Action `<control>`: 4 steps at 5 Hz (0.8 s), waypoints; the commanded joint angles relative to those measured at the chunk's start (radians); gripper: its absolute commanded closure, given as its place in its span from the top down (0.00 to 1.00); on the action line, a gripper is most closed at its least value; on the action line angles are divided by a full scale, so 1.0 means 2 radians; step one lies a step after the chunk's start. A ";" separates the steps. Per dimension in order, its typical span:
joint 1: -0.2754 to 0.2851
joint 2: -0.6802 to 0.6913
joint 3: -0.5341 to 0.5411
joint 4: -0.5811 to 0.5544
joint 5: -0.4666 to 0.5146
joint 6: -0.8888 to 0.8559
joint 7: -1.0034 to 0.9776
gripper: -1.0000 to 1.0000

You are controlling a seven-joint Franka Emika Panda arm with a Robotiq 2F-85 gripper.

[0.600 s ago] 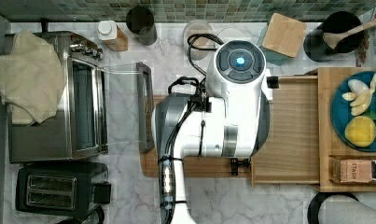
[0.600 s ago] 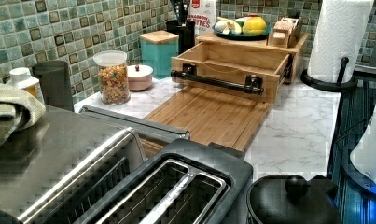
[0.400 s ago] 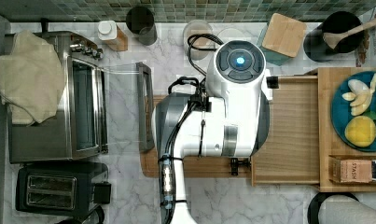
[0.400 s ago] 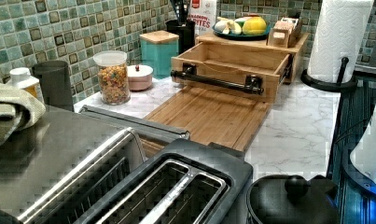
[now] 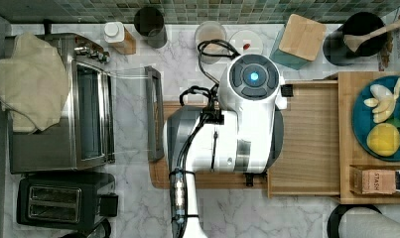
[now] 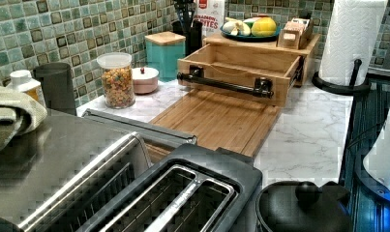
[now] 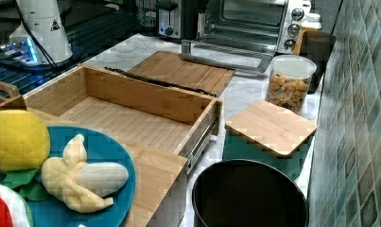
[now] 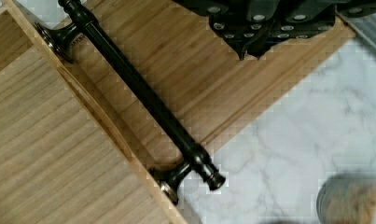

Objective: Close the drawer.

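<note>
Drawer [image 5: 306, 134] pulled well out toward 9 o'clock in the top view from under a wooden stand [image 5: 346, 124], with nothing lying in it. Dark bar handle [image 8: 139, 88] across its front, hanging over a cutting board [image 8: 209, 79] on the marble surface [image 8: 307, 135]. Pincer [image 8: 255, 42] hovering above the board, apart from the handle and holding nothing; how far open, cannot tell.

Likely trouble:
- Pressing near one end of the handle could skew the drawer on its side rails and jam it partway.
- Coming in too high could slip over the round bar; too low could catch the board and drag it along.
- Shoving hard could slide the whole stand toward 3 o'clock in the top view and shake the blue plate [image 5: 376, 119] of fruit on top.

Readable writing: "STASH" on the small box [image 5: 378, 181] on the stand; "BITES" on the cereal box [image 5: 397, 42] at 1 o'clock in the top view. Black triangle sticker on the white arm base [image 7: 46, 28], unreadable.
</note>
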 commanded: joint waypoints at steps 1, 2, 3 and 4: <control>0.023 -0.045 0.025 -0.102 0.051 0.068 -0.195 0.00; 0.024 -0.043 0.029 -0.155 0.028 0.124 -0.251 0.00; 0.027 -0.018 0.028 -0.166 -0.007 0.159 -0.268 0.00; 0.018 0.005 0.028 -0.163 -0.021 0.166 -0.297 0.00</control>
